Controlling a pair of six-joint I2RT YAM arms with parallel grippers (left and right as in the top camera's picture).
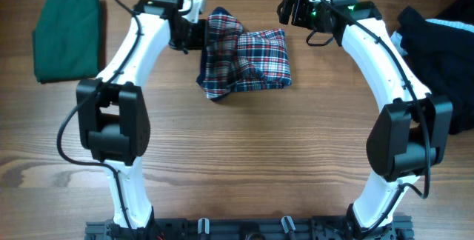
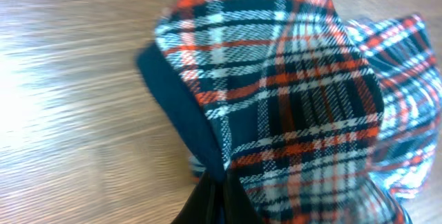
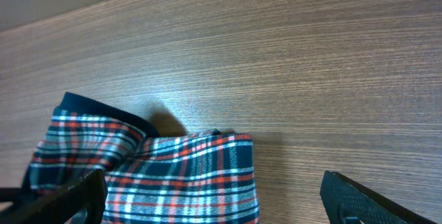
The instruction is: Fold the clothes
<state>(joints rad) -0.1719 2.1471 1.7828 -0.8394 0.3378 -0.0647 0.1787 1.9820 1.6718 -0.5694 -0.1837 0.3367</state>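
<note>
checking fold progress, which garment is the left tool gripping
The plaid dress, pinched at its navy-trimmed edge by the left tool; the green garment and black garment lie untouched aside.

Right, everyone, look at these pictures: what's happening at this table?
Two robot arms are working on a crumpled plaid dress in the middle of the table. The left gripper is shut on the dress's far left edge. The right gripper hangs open near its far right corner, holding nothing. A folded green garment lies to the left and a loose black garment to the right. The dress is not yet folded.
</note>
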